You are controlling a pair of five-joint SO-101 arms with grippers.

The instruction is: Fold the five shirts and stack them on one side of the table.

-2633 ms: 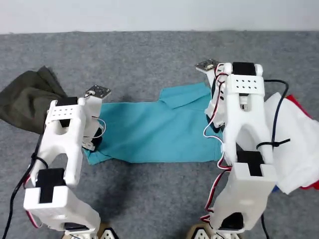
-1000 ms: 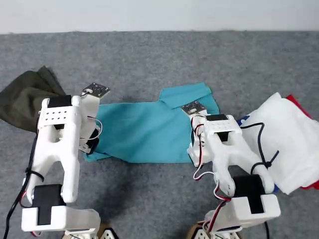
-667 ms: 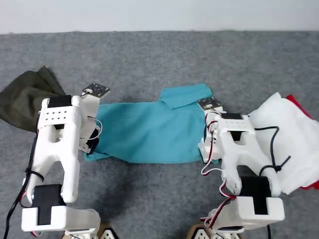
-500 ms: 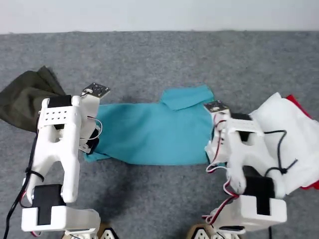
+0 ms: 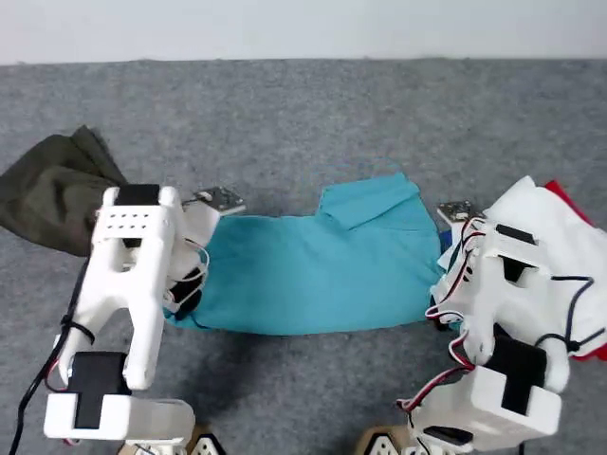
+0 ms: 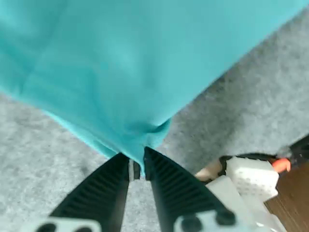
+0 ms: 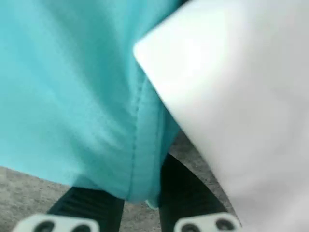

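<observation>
Grey table: teal shirt is laid out at centre, judged not fully folded. White shirt is heaped at right, olive shirt at far left; nothing stacked yet. Teal ends are pinched by left gripper & right gripper, both clamped.

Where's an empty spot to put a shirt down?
The far table strip beyond the teal shirt is bare, and so is the near patch between the left arm and right arm. Crowded: green shirt left, white shirt right.
</observation>
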